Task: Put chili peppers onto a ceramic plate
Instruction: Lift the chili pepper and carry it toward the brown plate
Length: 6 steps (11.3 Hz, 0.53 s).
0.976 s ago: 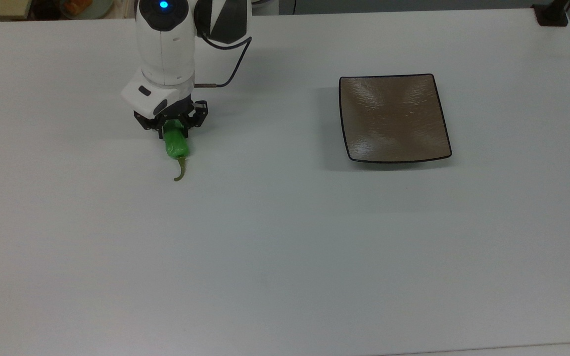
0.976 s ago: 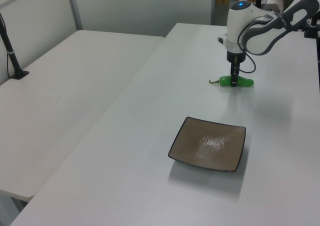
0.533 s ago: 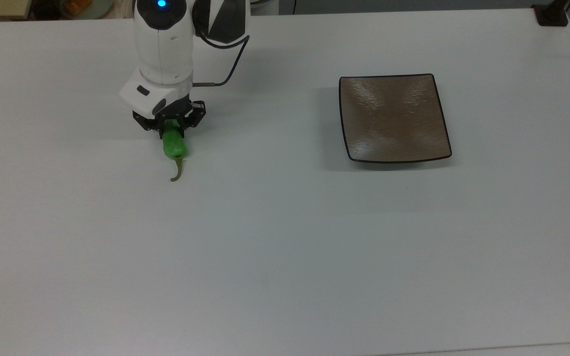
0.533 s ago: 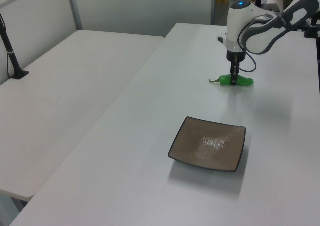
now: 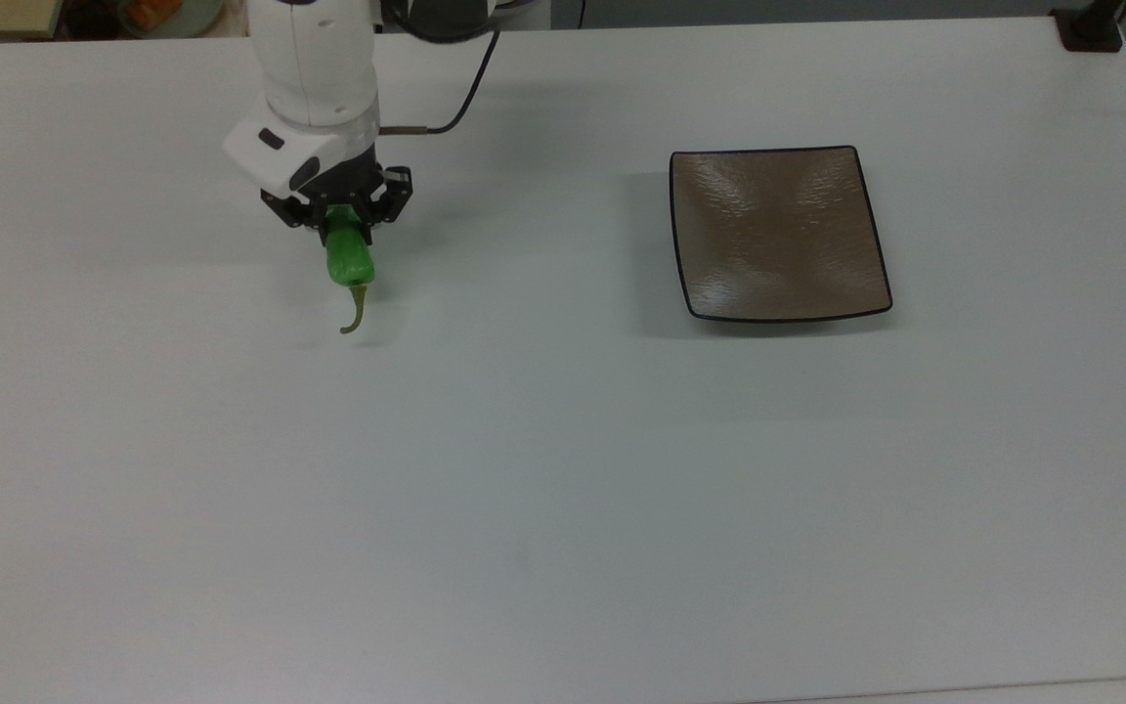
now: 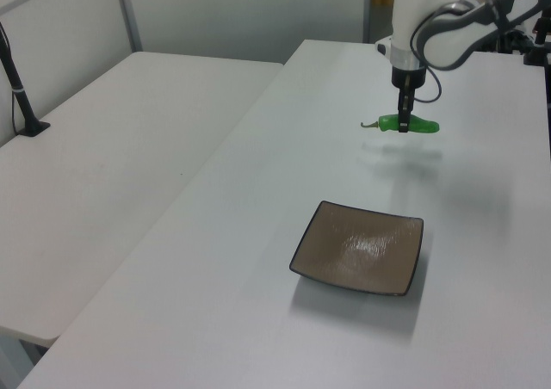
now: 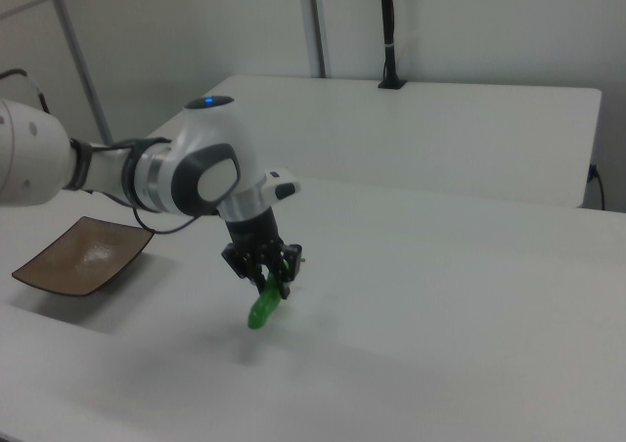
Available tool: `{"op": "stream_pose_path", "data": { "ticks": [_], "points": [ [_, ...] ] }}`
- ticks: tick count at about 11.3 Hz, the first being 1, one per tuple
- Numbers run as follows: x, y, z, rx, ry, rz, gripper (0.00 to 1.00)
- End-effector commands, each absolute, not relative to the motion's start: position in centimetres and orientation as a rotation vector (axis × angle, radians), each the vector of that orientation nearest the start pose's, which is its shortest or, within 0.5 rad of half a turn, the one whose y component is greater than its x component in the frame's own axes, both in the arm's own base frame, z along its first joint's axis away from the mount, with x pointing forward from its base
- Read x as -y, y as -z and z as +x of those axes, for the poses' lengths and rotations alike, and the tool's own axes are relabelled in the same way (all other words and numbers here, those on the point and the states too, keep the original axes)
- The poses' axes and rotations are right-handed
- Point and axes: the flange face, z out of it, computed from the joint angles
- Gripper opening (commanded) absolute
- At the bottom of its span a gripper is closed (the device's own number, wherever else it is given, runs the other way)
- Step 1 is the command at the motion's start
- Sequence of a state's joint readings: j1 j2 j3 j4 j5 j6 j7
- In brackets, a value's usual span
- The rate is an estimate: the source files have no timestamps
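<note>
White table [image 5: 563, 489]: one plate [image 5: 778, 235], one chili pepper [image 5: 348, 259] clamped in hand [image 5: 340, 227].

Green chili pepper [image 5: 349, 261] held above table; brown square plate [image 5: 779, 235] apart.

Table [image 5: 563, 508]: white, matte, wide; faint soft shadows on its surface.
Second table [image 6: 129, 148]: white, alongside the first on the left view's left, no gap seen between them.
Black post [image 6: 17, 79]: stands on a small base on the second table, near the left view's left edge.
Wall [image 7: 469, 22]: pale grey panels behind the tables.
</note>
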<state>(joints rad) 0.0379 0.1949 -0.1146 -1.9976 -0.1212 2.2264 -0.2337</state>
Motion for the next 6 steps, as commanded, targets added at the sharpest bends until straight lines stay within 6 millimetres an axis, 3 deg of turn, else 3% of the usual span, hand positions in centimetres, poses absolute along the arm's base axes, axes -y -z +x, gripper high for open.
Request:
{"op": "stream_pose_path", "data": {
  "ticks": [1, 3, 6],
  "points": [
    [1.5, -40.6, 58.8, 0.394, -0.021, -3.170, 0.25],
    [-0.8, -42.6, 59.4, 0.330, -0.009, -3.124, 0.25],
    [-6.6, -46.0, 59.7, 0.261, -0.008, -3.086, 0.25]
  ]
}}
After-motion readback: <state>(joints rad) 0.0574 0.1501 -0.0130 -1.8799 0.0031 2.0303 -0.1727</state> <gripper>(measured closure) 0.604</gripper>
